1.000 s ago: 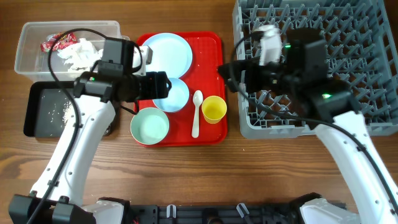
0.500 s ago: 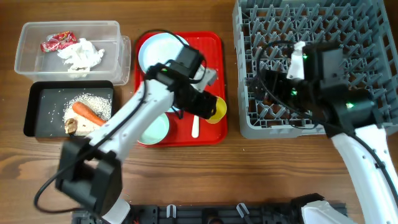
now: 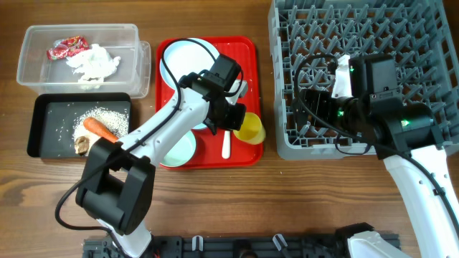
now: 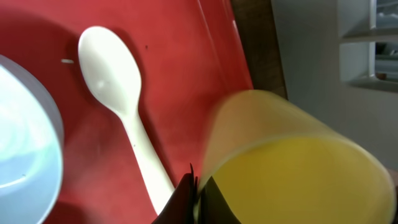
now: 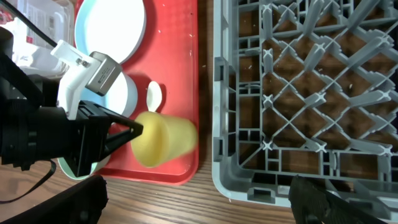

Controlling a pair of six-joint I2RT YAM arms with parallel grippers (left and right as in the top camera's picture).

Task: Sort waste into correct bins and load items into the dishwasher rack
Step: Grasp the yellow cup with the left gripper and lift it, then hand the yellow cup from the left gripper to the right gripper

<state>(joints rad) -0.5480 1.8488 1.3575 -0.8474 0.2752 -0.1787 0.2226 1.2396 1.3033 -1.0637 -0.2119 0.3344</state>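
My left gripper (image 3: 235, 120) reaches over the red tray and is shut on the rim of the small yellow cup (image 3: 251, 130). The left wrist view shows the jaws pinched on the cup (image 4: 292, 155), with the white spoon (image 4: 124, 112) lying beside it. From the right wrist, the cup (image 5: 165, 140) looks tilted over near the tray's right edge. My right gripper (image 3: 301, 107) hangs open over the grey dishwasher rack (image 3: 401, 43), empty. The pale blue plate (image 3: 188, 61) and pale green bowl (image 3: 179, 149) are partly hidden by the left arm.
The clear tub (image 3: 32, 68) holds the red-and-white wrapper (image 3: 63, 49) and the tissue (image 3: 92, 63). The black tray (image 3: 43, 129) holds rice (image 3: 100, 117), a carrot piece (image 3: 100, 130) and a brownish lump (image 3: 82, 145). The rack's front left corner (image 5: 230, 180) stands close to the red tray (image 5: 186, 112).
The left arm moved right and down over the red tray and closed on the yellow cup, which now tilts away from the tray's right edge. The right arm shifted slightly right over the rack.
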